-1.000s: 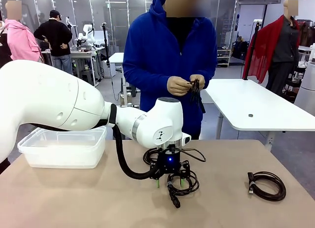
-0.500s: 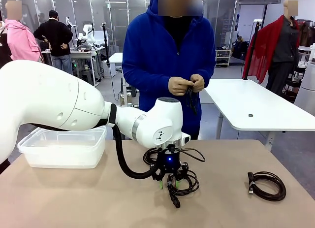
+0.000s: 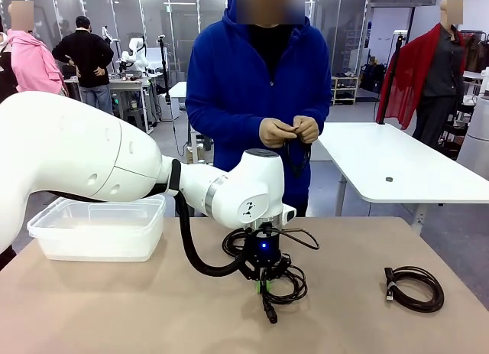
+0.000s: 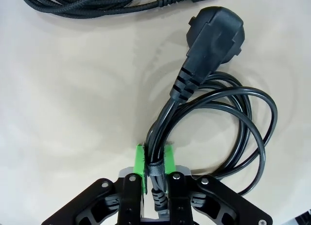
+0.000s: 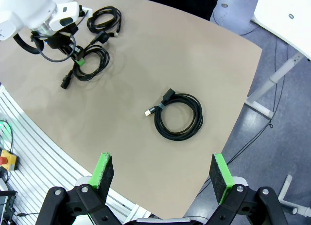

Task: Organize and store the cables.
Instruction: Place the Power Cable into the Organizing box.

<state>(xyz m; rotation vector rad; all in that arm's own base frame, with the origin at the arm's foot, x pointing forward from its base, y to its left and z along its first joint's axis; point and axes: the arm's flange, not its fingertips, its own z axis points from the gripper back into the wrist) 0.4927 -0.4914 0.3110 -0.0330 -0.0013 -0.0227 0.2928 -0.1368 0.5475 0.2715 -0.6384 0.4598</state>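
With left gripper [image 4: 154, 158], pinches cable [image 4: 211, 38] at its tie on table [image 4: 73, 98]; with right gripper [image 5: 161, 163], hangs wide apart above.

I'm seeing the bin [image 3: 99, 228] sitting on the table [image 3: 114, 316] at its far left, while my left gripper [image 3: 263, 281] is pinching a coiled cable [image 4: 214, 35] lying mid-table. A second coil [image 3: 233, 243] is lying just behind it. A third coil [image 3: 416, 287] is resting well apart to the right.
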